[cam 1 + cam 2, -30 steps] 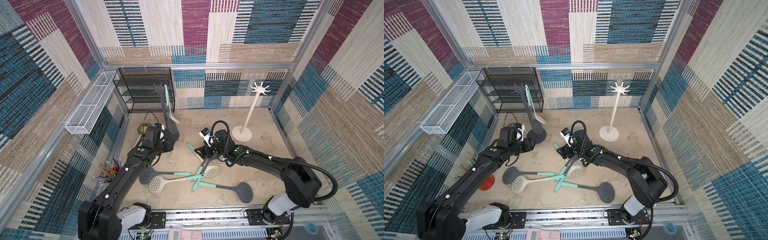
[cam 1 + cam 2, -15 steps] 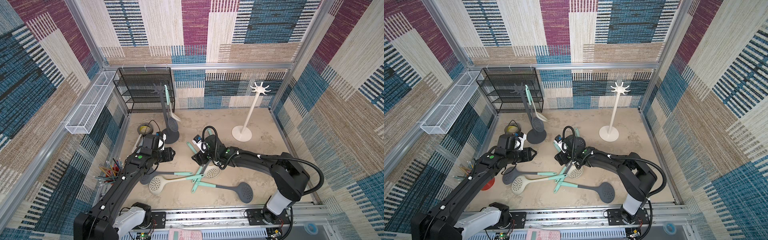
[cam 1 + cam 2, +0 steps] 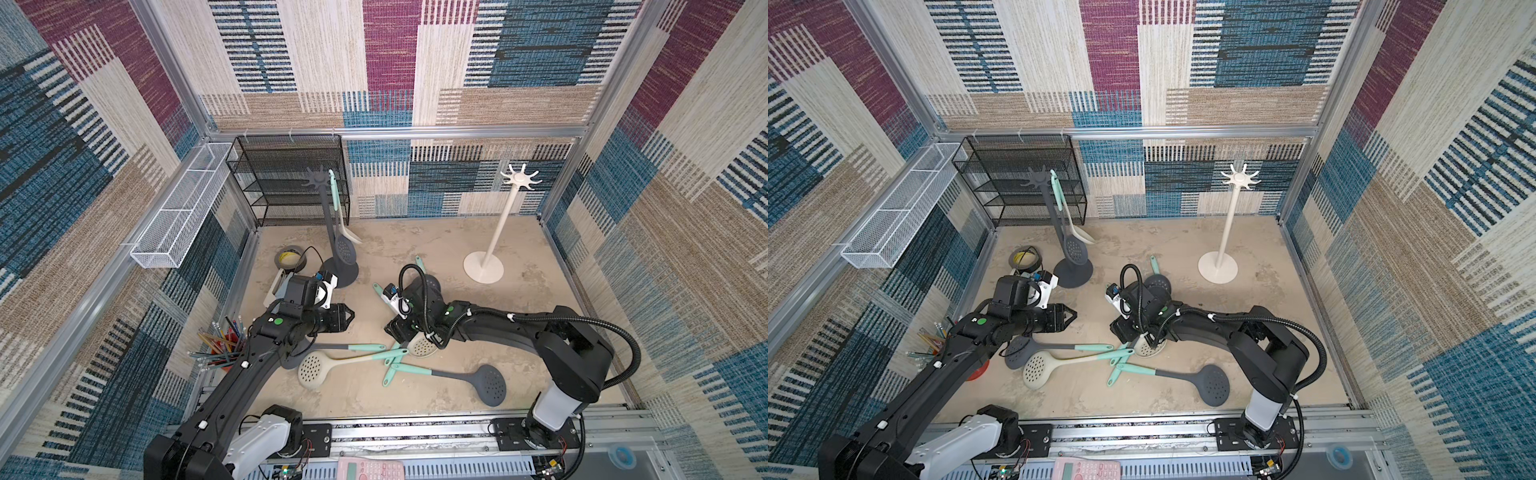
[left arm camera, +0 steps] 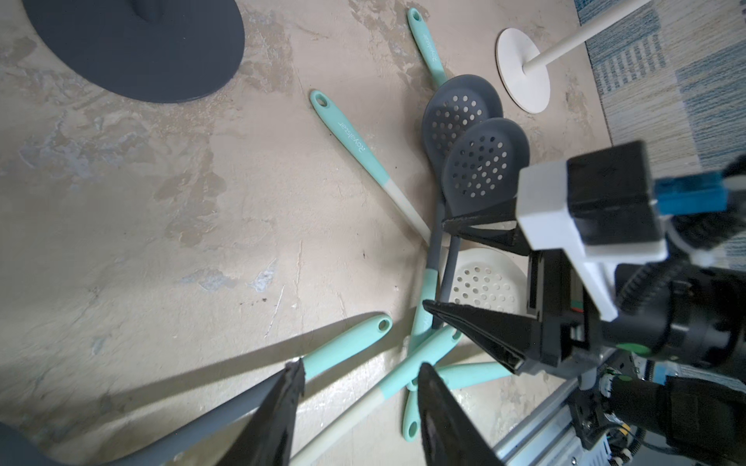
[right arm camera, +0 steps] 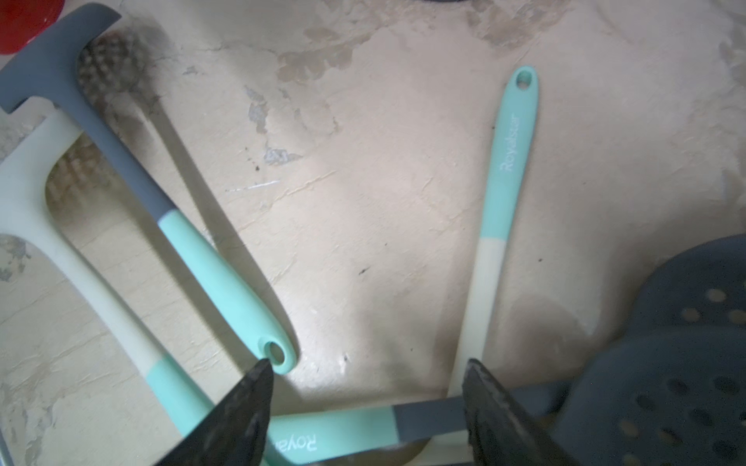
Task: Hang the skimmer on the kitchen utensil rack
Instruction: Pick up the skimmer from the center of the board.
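Skimmer handle (image 5: pixel 355 428) inside right tool (image 5: pixel 367 365), seemingly ungripped, jaws apart

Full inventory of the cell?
Dark grey pole utensil rack: 1, dark grey, back left; hanging grey skimmer and cream utensil on it.
White pole utensil rack: 1, white, back right.
Grey perforated skimmers: at least 4, grey, teal handles, lying mid-table.
Cream perforated skimmers: 2, cream, mid-table.
Black mesh shelf: 1, black, back-left corner.
White wire basket: 1, white, left wall.
Tape roll: 1, grey, beside dark rack.
Pencil cup: 1, red, left edge.
Calculator: 1, pink, front rail.
Left end effector: 1, black, open.
Right end effector: 1, black, open, over skimmer pile.
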Motion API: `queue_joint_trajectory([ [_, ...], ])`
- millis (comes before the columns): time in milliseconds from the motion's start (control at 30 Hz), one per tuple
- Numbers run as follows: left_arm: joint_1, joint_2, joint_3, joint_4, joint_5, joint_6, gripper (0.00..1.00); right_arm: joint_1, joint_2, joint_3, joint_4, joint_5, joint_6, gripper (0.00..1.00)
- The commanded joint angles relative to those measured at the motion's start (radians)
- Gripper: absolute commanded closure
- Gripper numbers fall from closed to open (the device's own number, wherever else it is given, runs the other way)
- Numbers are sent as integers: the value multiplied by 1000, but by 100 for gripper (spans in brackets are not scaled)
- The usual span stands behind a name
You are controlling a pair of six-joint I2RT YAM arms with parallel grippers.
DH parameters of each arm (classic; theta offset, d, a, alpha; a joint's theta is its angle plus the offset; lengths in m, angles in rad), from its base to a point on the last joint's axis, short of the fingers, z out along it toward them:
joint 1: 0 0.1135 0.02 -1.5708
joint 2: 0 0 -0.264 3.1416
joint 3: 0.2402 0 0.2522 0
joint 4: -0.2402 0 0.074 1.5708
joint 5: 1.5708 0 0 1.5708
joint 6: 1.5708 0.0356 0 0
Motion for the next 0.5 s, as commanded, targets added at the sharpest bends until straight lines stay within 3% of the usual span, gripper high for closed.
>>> queue_joint_trajectory([
  [0,-1,-11,-6,-11,42,18,49,26,-30,-22,-25,-15,-48,27],
  [467,-1,-51,-19,-7,40,17,48,111,-64,-69,-40,-91,-222,39],
])
